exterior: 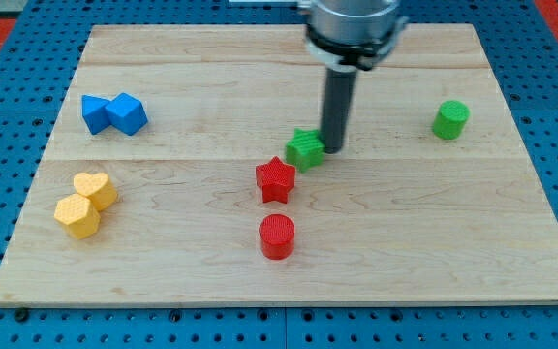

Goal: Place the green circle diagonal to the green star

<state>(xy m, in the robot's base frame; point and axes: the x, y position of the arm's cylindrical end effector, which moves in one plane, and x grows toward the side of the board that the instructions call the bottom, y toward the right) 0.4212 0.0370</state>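
The green star (305, 148) lies near the middle of the wooden board (201, 262). The green circle (449, 119) stands far off at the view's right, near the board's right edge. My tip (334, 149) is down on the board, right against the green star's right side. The dark rod rises from there to the arm's head at the view's top. A red star (275, 179) sits just below and left of the green star, close to it.
A red circle (277, 237) stands below the red star. Two blue blocks lie side by side at the upper left. Two yellow blocks (85, 204) lie at the lower left. Blue pegboard surrounds the board.
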